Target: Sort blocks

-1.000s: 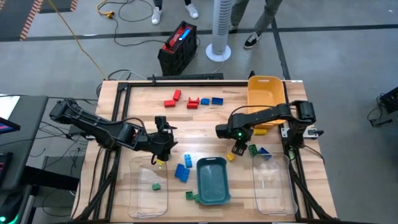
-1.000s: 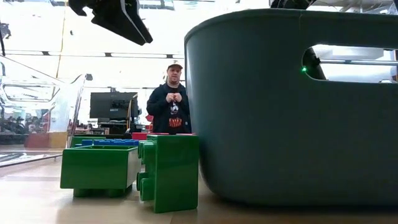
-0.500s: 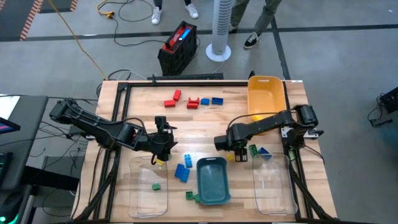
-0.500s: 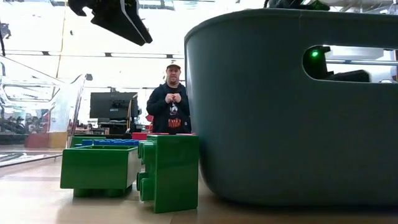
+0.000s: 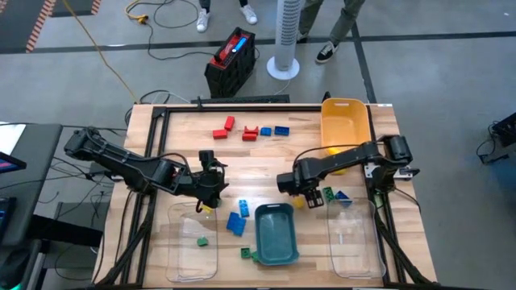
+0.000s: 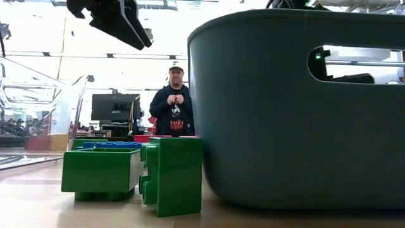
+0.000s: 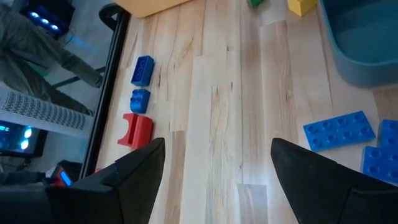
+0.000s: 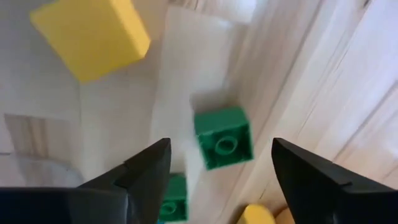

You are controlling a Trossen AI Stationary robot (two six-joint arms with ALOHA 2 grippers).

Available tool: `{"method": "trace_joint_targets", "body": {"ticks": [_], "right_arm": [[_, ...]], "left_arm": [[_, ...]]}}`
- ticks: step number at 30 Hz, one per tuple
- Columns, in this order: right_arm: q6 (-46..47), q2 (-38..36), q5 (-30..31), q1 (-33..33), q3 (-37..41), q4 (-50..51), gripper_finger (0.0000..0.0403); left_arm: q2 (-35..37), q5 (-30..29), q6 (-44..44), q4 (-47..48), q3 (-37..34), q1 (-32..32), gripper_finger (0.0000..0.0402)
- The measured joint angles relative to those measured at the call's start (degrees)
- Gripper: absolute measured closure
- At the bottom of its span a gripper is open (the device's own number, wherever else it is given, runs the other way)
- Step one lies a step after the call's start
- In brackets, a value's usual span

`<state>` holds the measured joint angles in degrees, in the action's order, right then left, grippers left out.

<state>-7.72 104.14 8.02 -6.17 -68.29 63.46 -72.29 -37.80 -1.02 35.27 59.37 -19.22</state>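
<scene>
Small blocks lie scattered on the wooden table. Red and blue ones point(image 5: 250, 132) form a row at the far side, and blue plates point(image 5: 238, 219) rest flat left of the teal bin point(image 5: 276, 234). My right gripper point(image 5: 311, 196) hangs open and points down over a green block point(image 8: 222, 138), which sits hollow side up on the table. A yellow block point(image 8: 92, 36) lies close by. My left gripper point(image 5: 211, 185) hovers open over bare wood, clear of every block. One green block point(image 5: 202, 240) lies inside the left clear bin point(image 5: 193, 242).
A yellow bin point(image 5: 345, 121) stands at the far right and a second clear bin point(image 5: 353, 238) at the near right. Two green blocks point(image 6: 174, 174) sit at the near edge beside the teal bin. A person point(image 6: 174, 104) stands beyond the table.
My right arm has swung its wrist a little toward the table's left and near side, and the gripper has rolled about its own axis while staying above the green and yellow blocks. The left arm has kept still.
</scene>
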Motion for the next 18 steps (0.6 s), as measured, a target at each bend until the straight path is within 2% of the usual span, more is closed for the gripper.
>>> {"method": "trace_joint_targets", "body": {"ticks": [8, 13, 16, 18], "right_arm": [[-2.3, 0.0, 0.0, 0.0, 5.2, -3.1, 0.0111], [-3.1, 0.0, 2.4, -0.2, 5.3, -5.9, 0.0123], [-4.0, 0.0, 2.5, 0.0, 5.3, -6.6, 0.0142], [-4.7, 0.0, 2.6, 0.0, 5.3, -6.7, 0.0170]], "left_arm": [[0.0, 0.0, 0.3, 0.3, 0.0, 0.0, 0.0111], [0.0, 0.0, 0.2, 0.2, 0.0, 0.0, 0.0111], [0.0, 0.0, 0.4, 0.2, 0.0, 0.0, 0.0111], [0.0, 0.0, 0.6, 0.4, 0.0, 0.0, 0.0111]]}}
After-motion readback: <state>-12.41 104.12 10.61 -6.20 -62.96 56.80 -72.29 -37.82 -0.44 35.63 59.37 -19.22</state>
